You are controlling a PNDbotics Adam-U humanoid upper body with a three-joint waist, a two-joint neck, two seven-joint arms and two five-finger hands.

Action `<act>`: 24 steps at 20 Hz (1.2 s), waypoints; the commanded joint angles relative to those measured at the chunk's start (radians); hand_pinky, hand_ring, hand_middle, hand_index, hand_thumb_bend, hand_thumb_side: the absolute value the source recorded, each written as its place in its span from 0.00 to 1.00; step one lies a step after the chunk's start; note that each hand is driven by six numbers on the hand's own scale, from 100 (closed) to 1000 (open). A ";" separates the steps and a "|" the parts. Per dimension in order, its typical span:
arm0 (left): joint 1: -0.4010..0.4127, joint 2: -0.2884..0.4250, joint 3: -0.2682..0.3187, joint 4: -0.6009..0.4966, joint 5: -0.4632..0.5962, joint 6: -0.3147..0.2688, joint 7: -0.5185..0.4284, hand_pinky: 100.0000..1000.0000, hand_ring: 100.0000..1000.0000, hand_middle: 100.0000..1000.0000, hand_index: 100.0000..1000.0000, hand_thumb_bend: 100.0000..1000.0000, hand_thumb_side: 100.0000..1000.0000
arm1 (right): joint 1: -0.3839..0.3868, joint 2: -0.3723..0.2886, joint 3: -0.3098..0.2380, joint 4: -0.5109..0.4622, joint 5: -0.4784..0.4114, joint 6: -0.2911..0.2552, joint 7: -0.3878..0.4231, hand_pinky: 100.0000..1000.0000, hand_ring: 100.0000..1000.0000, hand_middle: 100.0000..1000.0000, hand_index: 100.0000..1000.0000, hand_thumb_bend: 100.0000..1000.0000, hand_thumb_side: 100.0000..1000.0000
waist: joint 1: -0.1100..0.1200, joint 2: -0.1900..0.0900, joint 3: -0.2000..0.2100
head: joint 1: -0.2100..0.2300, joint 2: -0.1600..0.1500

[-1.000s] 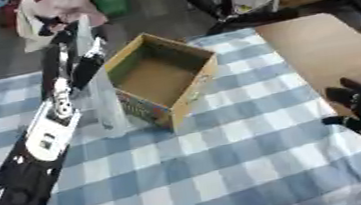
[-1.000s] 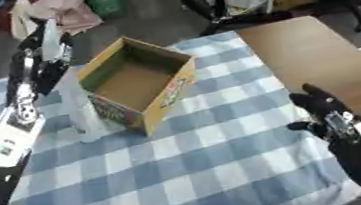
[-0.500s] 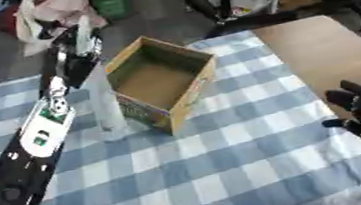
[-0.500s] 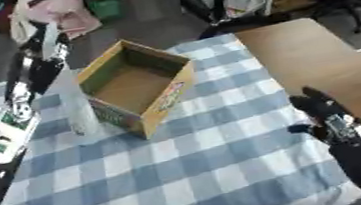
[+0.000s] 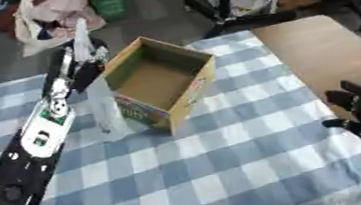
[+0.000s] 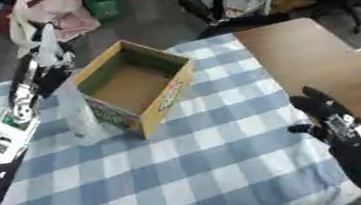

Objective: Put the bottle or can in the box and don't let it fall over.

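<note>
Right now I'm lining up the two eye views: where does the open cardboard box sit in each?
Left eye view: the cardboard box sits upper centre-left, on the checked cloth.
Right eye view: the same box sits further left, upper left of centre.
Shared landmark: the clear plastic bag hanging from my left hand just left of the box.

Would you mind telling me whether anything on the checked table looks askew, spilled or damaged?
Nothing is spilled or visibly damaged. The open cardboard box sits turned at an angle to the blue-and-white checked cloth, corner toward the camera. The clear plastic bag hangs from my left hand left of it.
</note>
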 commanded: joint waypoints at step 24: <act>-0.155 0.081 0.009 -0.180 0.406 -0.123 0.177 0.54 0.36 0.12 0.40 0.00 0.43 | -0.013 -0.007 0.012 -0.008 -0.009 0.001 0.017 0.73 1.00 0.87 1.00 0.00 0.79 | -0.004 -0.006 -0.033 | 0.027 -0.005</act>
